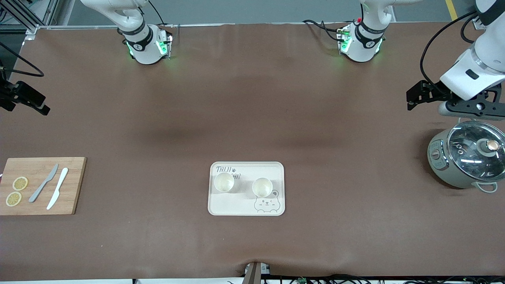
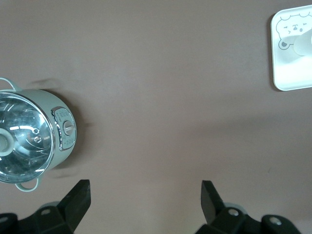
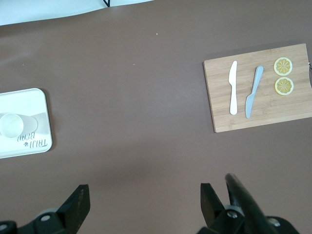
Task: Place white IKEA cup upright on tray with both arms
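The cream tray (image 1: 236,206) with the bear print lies mid-table, near the front camera. Two white cups stand upright on it, one (image 1: 224,182) by the lettering, the other (image 1: 262,187) by the bear face. My left gripper (image 1: 410,101) hangs open and empty over bare table at the left arm's end; its wrist view shows the spread jaws (image 2: 146,187), the tray's corner (image 2: 287,73) and one cup (image 2: 303,45). My right gripper (image 1: 42,105) hangs open and empty over bare table at the right arm's end; from there (image 3: 145,191) the tray (image 3: 34,114) and a cup (image 3: 10,125) show.
A pale green pot with a glass lid (image 1: 465,159) (image 2: 29,139) sits under the left arm's wrist. A wooden cutting board (image 1: 75,189) (image 3: 219,97) at the right arm's end carries two knives (image 1: 44,182) and two lemon slices (image 1: 19,183).
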